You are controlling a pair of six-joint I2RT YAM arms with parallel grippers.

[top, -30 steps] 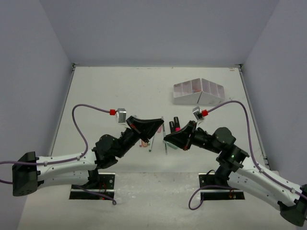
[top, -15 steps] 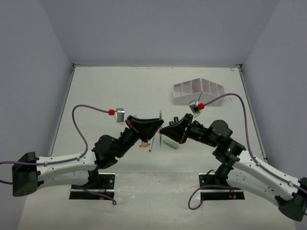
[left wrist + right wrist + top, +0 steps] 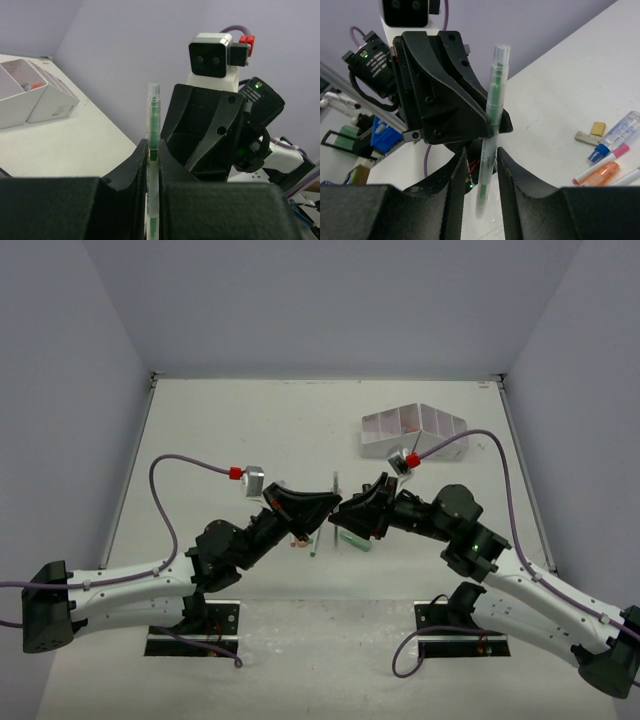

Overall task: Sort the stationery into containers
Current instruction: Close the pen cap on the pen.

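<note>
The left gripper [image 3: 328,508] and right gripper [image 3: 346,514] meet nose to nose at mid-table, and the upright green pen [image 3: 153,131] fills the gap between them. On the table beneath lie a green highlighter [image 3: 352,539] and a thin pen [image 3: 314,538]. The white organizer [image 3: 415,433] blocks the far right. The table [image 3: 230,420] is open on the far left.

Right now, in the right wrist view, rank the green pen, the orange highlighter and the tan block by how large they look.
1. green pen, largest, though it sits nearest the camera, which exaggerates it.
2. orange highlighter.
3. tan block, smallest; both lie farther off.
</note>
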